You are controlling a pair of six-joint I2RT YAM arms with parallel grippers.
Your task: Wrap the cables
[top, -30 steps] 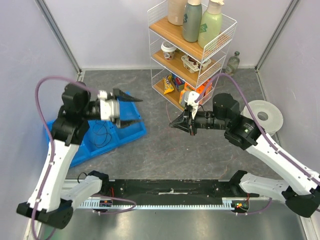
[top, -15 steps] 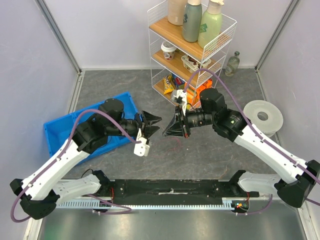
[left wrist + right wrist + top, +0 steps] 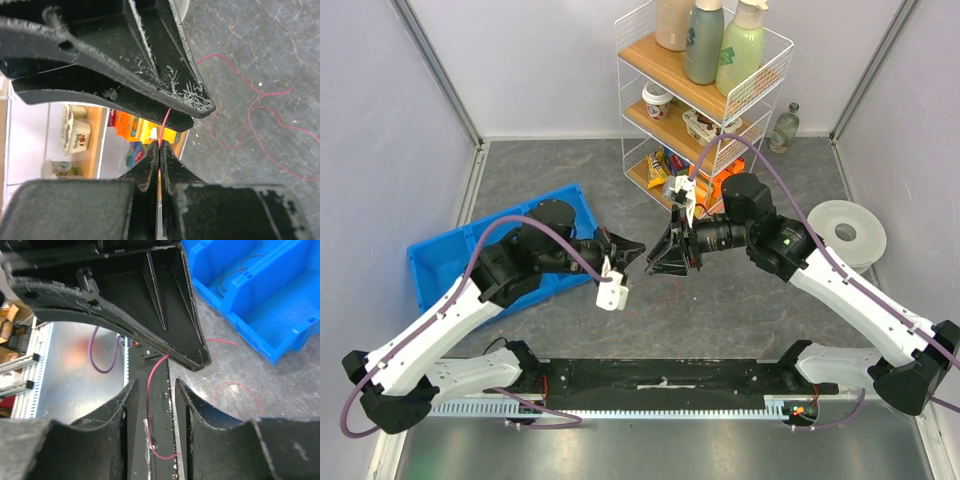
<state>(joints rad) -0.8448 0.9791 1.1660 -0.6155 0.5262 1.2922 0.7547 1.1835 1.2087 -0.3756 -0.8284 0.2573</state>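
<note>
Change over the last second: the left arm left its raised pose over the blue plastic bin (image 3: 440,270) and swung down to centre; left tool (image 3: 632,250) now tip to tip with the right tool (image 3: 655,262), closer than half a second ago

Left wrist view: left tool fingers pressed together on the thin red cable (image 3: 163,120), which rises from the pinch toward the right tool's finger above it. The rest of the cable lies in loose curls on the grey mottled worktop (image 3: 720,310)

Right wrist view: right tool fingers stand apart and the cable runs through the gap, not clamped

Judgement: this looks like a hand-over, with the left arm now holding one end. That would anchor the cable so the right arm can re-grip and gather the slack into loops. No coil formed yet; wrapping at an early stage

Risk: cable is very thin and may slip from the pinch under tension
</note>
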